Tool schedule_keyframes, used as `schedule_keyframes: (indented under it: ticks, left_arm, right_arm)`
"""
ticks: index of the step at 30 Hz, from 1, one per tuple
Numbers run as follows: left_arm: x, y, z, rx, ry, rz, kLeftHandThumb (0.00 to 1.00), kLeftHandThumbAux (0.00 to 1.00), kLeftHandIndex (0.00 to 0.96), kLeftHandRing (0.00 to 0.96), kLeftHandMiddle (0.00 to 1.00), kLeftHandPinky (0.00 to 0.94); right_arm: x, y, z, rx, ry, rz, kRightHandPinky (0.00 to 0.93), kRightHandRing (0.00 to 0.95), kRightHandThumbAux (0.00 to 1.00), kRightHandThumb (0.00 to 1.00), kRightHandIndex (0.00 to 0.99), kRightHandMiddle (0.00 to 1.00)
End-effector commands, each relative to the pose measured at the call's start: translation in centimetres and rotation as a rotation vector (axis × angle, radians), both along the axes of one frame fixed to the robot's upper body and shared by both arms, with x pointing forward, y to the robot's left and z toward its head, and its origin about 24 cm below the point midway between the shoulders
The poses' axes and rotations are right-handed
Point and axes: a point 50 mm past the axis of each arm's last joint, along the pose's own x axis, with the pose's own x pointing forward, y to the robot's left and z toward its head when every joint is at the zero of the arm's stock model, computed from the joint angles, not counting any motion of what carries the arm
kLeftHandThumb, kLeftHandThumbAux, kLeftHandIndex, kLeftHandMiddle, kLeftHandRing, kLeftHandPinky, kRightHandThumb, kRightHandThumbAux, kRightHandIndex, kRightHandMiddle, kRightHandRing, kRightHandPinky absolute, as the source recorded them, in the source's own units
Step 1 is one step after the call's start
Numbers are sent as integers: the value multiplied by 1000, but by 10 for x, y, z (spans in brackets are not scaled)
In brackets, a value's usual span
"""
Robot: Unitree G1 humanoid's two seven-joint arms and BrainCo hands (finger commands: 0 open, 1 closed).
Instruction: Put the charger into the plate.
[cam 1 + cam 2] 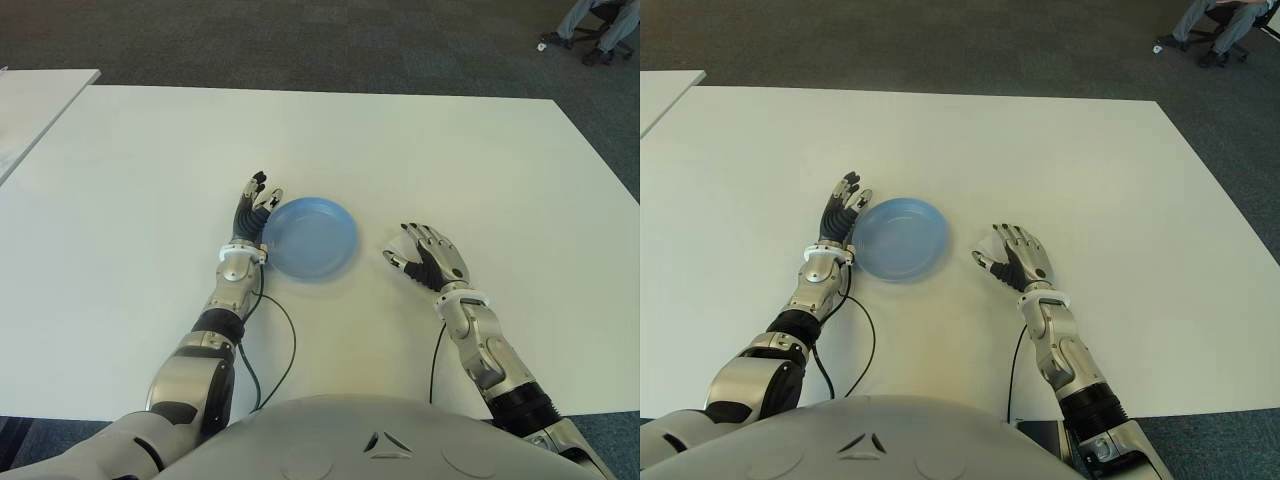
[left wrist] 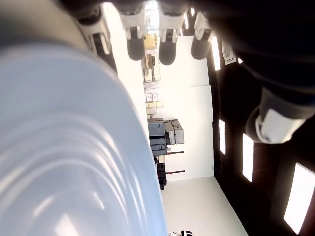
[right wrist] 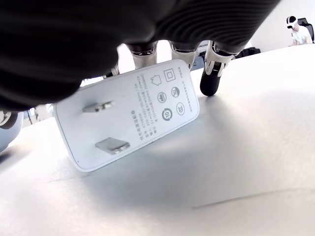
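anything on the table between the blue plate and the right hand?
Nothing: in the eye views only bare white table separates the round blue plastic plate from the right hand, which covers the white charger.

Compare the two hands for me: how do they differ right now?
The left hand lies beside the blue plate, on its left rim, fingers extended and holding nothing. The right hand, right of the plate, spreads its fingers over the white charger. Both sit low over the white table.

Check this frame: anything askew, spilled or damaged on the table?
Nothing stands out. The blue plate sits flat and holds nothing, the left hand open at its rim. The right hand is over the white charger, which looks intact, prongs straight.
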Motion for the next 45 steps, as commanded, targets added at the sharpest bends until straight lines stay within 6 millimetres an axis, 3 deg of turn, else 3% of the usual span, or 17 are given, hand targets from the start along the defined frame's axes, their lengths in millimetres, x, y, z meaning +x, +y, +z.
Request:
schedule_keyframes:
  ticks: [1, 7, 13, 24, 45]
  left_arm:
    - [-14, 1, -18, 11, 97, -9, 0, 479, 14, 57, 101, 7]
    - [-17, 2, -18, 16, 92, -9, 0, 480, 17, 61, 103, 13]
    - [-20, 3, -18, 22, 86, -11, 0, 479, 17, 68, 107, 15]
    - [-24, 3, -20, 24, 89, -19, 0, 484, 25, 76, 125, 10]
    - [-34, -1, -27, 19, 126, -28, 0, 493, 29, 89, 130, 28]
  right_arm:
    - [-16, -6, -23, -28, 141, -25, 0, 0, 127, 302, 0, 0]
    - [-18, -6, -22, -28, 135, -36, 0, 0, 130, 301, 0, 0]
    - [-19, -6, -20, -28, 100, -49, 98, 0, 146, 302, 0, 0]
    - [-27, -9, -8, -8, -125, -39, 161, 0, 195, 294, 0, 0]
    - [-44, -19, 2, -49, -211, -19, 146, 4, 217, 322, 0, 0]
